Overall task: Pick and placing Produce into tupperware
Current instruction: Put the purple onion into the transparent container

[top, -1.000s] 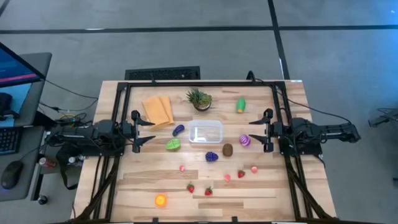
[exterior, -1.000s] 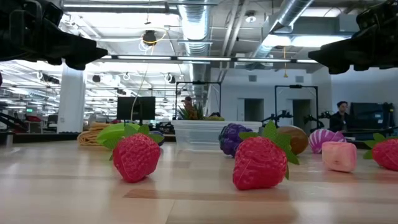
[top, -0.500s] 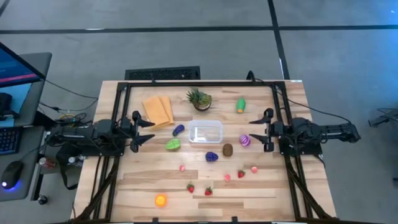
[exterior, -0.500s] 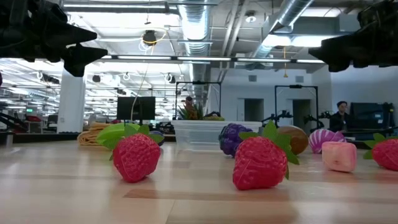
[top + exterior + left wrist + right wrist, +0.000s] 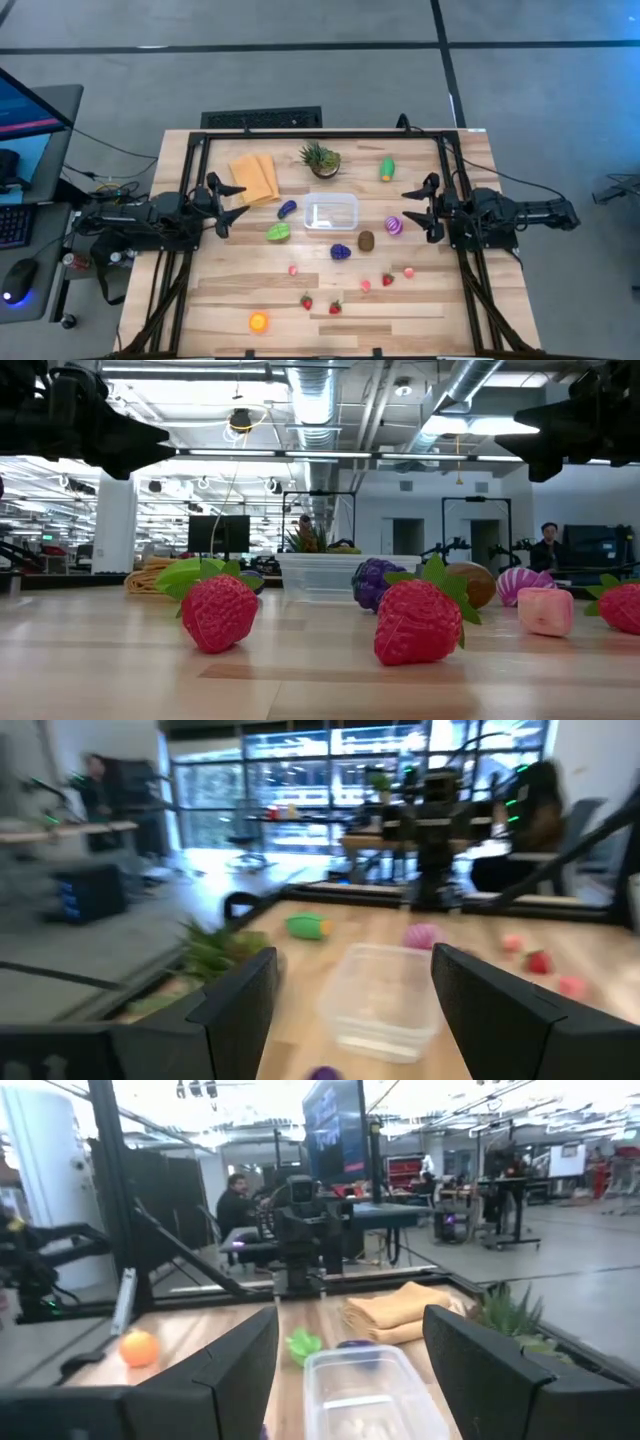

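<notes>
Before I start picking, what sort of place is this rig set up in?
Likely an open robotics lab or workshop: exposed ceiling ducts, other framed workstations behind the table, and a person at a monitor.

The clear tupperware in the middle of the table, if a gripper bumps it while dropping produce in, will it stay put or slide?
The tupperware is likely to slide: it looks like thin clear plastic, sits empty, and rests on smooth wood. It probably won't tip, being low and wide with a flat base in the low view. Its walls may flex if pinched.
</notes>
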